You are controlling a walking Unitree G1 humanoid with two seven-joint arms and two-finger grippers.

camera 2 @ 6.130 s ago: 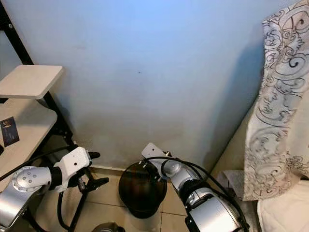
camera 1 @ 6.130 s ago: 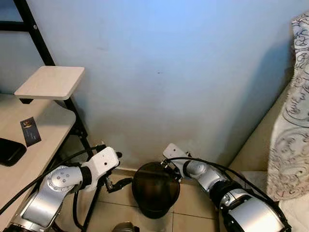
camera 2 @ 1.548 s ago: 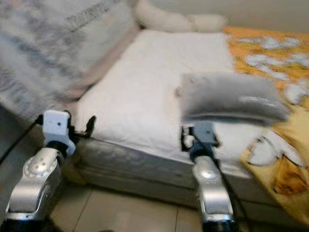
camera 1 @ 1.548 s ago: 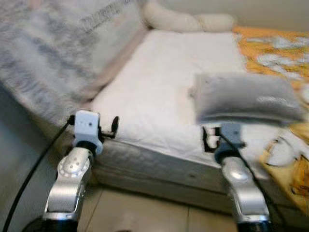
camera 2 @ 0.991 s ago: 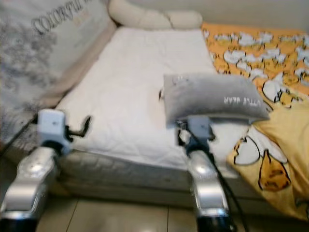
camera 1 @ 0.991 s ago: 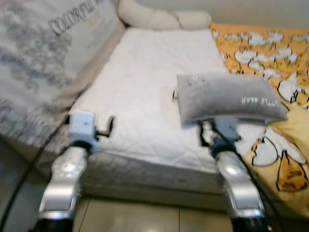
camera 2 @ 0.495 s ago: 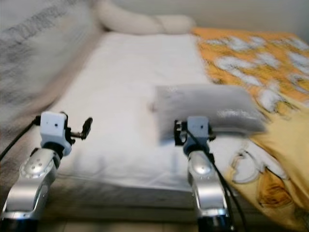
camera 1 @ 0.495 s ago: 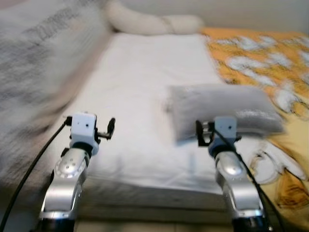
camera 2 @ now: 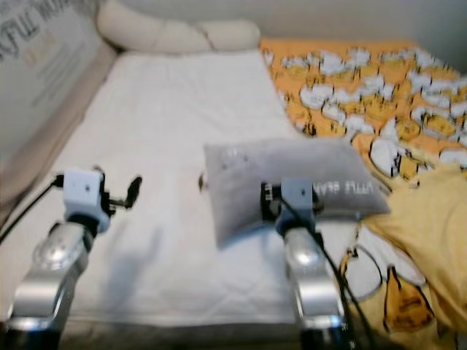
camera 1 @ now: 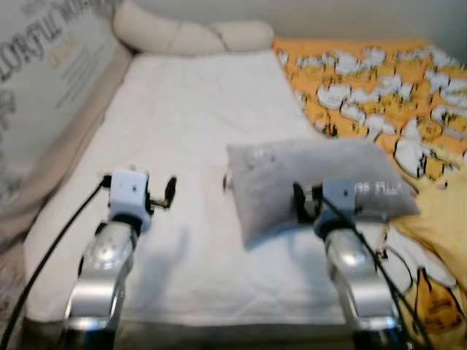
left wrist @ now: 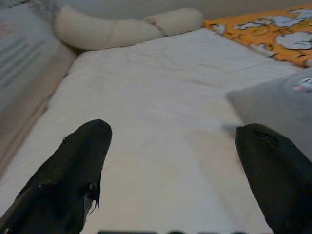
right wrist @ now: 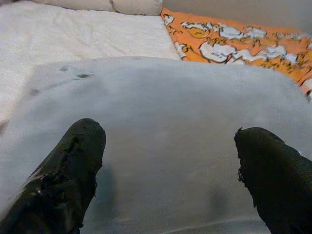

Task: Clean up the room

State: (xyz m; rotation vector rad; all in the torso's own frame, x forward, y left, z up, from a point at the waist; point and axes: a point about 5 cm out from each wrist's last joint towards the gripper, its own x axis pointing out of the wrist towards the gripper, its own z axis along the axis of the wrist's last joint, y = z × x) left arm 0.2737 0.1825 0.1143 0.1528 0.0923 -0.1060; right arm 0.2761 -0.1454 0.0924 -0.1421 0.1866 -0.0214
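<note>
Two silver, rounded metal forearms are seen, each capped by a white boxy wrist block. Black cables are routed along both. Matte black, blunt fingers point(left wrist: 73, 180) are fitted.

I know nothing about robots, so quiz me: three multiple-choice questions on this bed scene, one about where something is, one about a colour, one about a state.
1. Where is the grey pillow?
A. on the white mattress
B. on the floor
C. on a shelf

2. What colour is the patterned blanket?
A. blue
B. orange
C. green

3. How is the right hand?
A. shut on the pillow
B. open
C. holding a cup

Answers: 1 A, the pillow lies on the mattress beside the blanket. 2 B, orange with white shapes. 3 B, its black fingers stand wide apart over the pillow.
</note>
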